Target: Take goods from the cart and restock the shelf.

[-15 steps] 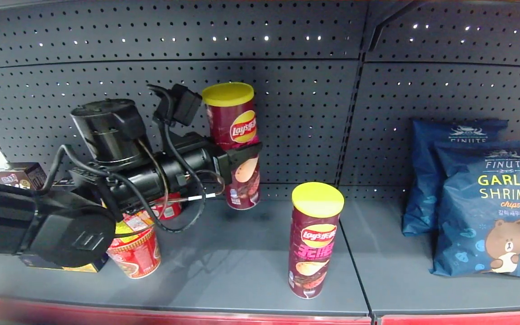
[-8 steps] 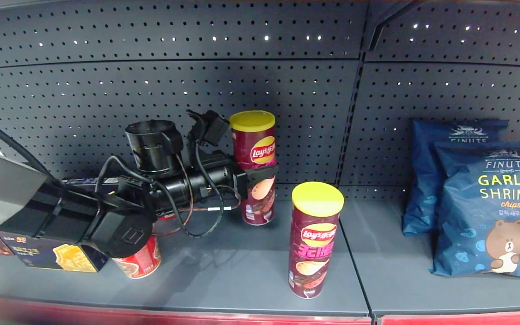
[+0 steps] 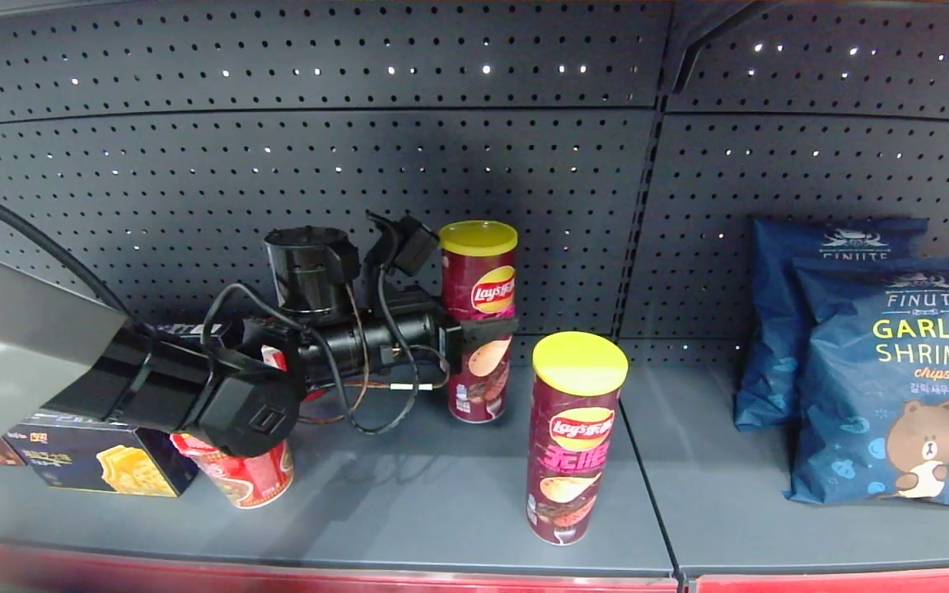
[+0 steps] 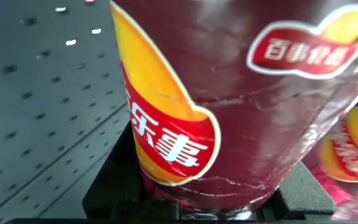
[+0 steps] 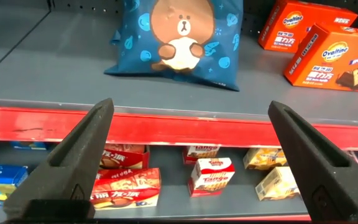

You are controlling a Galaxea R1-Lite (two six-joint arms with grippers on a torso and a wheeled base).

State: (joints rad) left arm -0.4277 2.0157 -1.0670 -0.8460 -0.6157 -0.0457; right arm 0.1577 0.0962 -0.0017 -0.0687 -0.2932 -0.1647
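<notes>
chips can (image 3: 479,280) | upright, gripped by L tool (image 3: 484,329) | nr shelf (image 3: 409,486) back

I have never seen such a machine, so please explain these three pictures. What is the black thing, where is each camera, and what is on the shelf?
It is a robot with two arms, restocking a shop shelf. The wide picture comes from a camera on its head. There the black left arm ends in the left gripper, whose fingers are shut on a purple can with a yellow lid, upright near the back wall. A second can stands free in front. To its right stand two blue bags; to the left, a red cup and a box. The close picture of the label comes from the left wrist camera. The last comes from the right wrist: the right gripper is open and empty, and beyond it lie a bear bag and orange boxes.
</notes>
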